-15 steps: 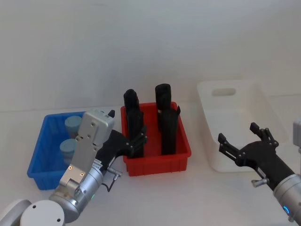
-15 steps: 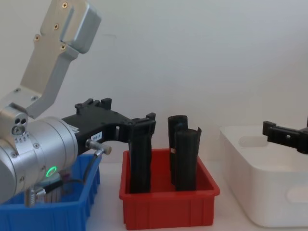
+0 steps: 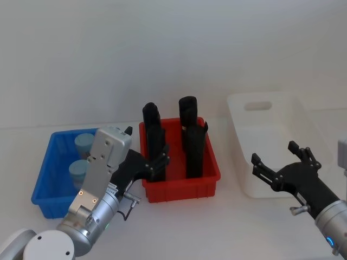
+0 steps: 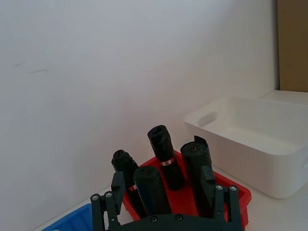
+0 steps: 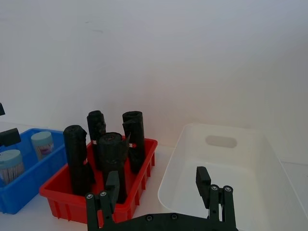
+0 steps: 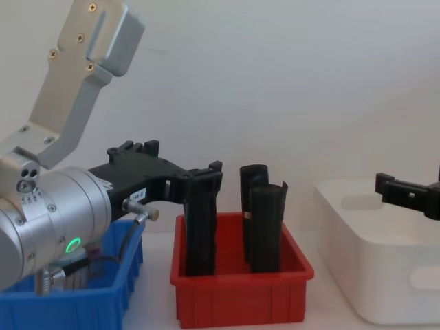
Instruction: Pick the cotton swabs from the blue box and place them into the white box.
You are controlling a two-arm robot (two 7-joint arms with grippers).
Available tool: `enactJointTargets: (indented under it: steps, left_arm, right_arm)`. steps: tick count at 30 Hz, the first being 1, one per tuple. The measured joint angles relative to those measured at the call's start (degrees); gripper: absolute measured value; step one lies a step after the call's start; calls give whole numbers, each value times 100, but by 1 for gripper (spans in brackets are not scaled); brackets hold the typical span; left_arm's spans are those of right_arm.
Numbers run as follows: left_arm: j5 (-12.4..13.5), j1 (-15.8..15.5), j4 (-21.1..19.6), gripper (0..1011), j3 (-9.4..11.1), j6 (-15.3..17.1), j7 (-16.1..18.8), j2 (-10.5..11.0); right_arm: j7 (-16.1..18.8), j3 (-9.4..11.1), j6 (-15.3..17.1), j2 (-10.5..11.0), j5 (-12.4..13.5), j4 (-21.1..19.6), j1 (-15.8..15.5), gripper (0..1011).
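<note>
Two cotton swabs jars (image 3: pixel 84 143) (image 3: pixel 78 171) with pale blue lids stand in the blue box (image 3: pixel 47 181) at the left. In the right wrist view the same jars (image 5: pixel 42 143) (image 5: pixel 10 164) show inside the blue box (image 5: pixel 26 190). The white box (image 3: pixel 303 127) sits at the right with nothing in it. My left gripper (image 3: pixel 153 161) hovers open between the blue box and the red bin, fingers toward the black rolls; it is also seen from the chest (image 6: pixel 182 165). My right gripper (image 3: pixel 275 156) hangs open in front of the white box's near edge.
A red bin (image 3: pixel 181 187) stands in the middle between the two boxes, holding several upright black rolled tubes (image 3: pixel 192 146). A white wall rises close behind everything. Bare table lies in front of the bins.
</note>
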Motion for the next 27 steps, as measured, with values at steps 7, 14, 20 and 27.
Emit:
enactJointTargets:
  steps: [7,14,20,27]
  left_arm:
    - [0,0,0,1004,0,0,0,0]
    - [0,0,0,1004,0,0,0,0]
    - [0,0,0,1004,0,0,0,0]
    - [0,0,0,1004,0,0,0,0]
  right_arm:
    - [0,0,0,0,0,0,0,1002]
    - [0,0,0,0,0,0,0,1002]
    - [0,0,0,0,0,0,0,1002]
    - [0,0,0,0,0,0,0,1002]
